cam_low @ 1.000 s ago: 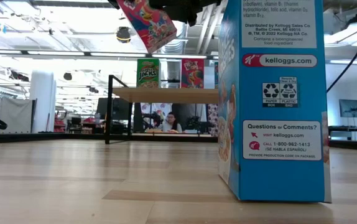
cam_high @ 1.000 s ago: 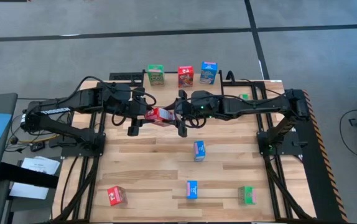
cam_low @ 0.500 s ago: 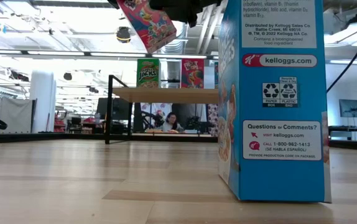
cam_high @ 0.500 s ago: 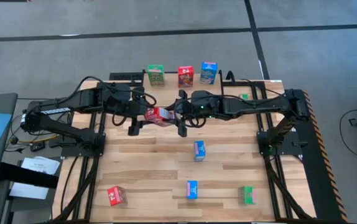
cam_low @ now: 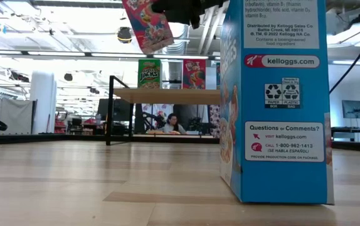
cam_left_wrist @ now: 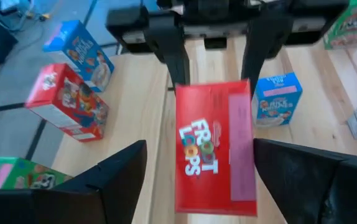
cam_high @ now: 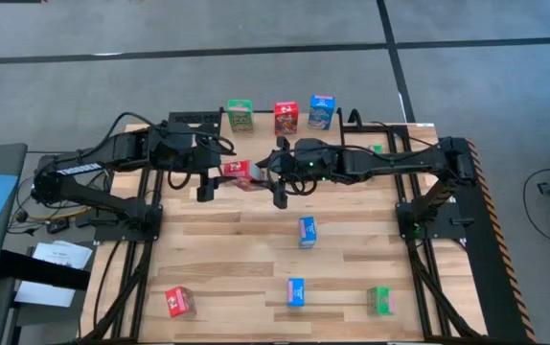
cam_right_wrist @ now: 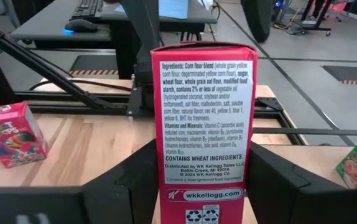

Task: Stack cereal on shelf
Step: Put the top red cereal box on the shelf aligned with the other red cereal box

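Since a second ago the left gripper (cam_high: 204, 185) has let go and backed off, jaws spread; the red cereal box (cam_high: 240, 173), short of the shelf (cam_low: 167, 95), hangs upright, clamped in the right gripper (cam_high: 277, 177).

Two dark, nearly black arms, built of slim jointed segments with matte casings. Left arm (cam_high: 112, 158) marked with small white lettering along one long link; right arm (cam_high: 390, 161) showing a tiny green light near its wrist. Loose black cables looped along both, bunched near the wrists. Black frame mounts at each base. Left tool (cam_left_wrist: 197, 180) with two broad, flat, dark fingers (cam_left_wrist: 119, 180); right tool (cam_right_wrist: 203, 180) with similar dark, wedge-shaped fingers (cam_right_wrist: 135, 180).
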Available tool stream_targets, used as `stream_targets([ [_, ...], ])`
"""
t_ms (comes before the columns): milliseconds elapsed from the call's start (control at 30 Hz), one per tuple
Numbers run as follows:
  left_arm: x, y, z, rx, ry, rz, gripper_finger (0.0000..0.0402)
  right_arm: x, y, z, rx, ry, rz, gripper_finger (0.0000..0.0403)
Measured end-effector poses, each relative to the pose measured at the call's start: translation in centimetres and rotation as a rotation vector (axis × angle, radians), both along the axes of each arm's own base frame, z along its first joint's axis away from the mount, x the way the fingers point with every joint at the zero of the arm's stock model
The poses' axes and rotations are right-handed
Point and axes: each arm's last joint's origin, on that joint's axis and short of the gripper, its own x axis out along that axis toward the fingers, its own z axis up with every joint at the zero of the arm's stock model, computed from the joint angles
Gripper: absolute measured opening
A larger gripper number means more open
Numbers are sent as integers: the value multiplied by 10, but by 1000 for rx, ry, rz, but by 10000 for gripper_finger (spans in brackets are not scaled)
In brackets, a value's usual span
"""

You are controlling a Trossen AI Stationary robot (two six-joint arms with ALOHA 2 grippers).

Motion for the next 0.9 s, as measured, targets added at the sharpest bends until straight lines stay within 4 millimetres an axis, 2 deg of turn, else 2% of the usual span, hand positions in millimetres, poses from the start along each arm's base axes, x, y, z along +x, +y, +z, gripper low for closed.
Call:
stream_targets([
  [233, -1, 0, 0, -2, 11, 1, 279, -5, -7, 3, 21, 5, -30, 224],
  [633, -14, -2, 4, -63, -14, 29, 279, -48, -34, 37, -2, 11, -116, 224],
  [800, -17, -2, 5, -72, -12, 34, 279, -60, -46, 44, -54, 28, -141, 224],
  [900, -17, -2, 5, -83, -20, 39, 279, -63, -53, 41, -63, 58, -142, 224],
])
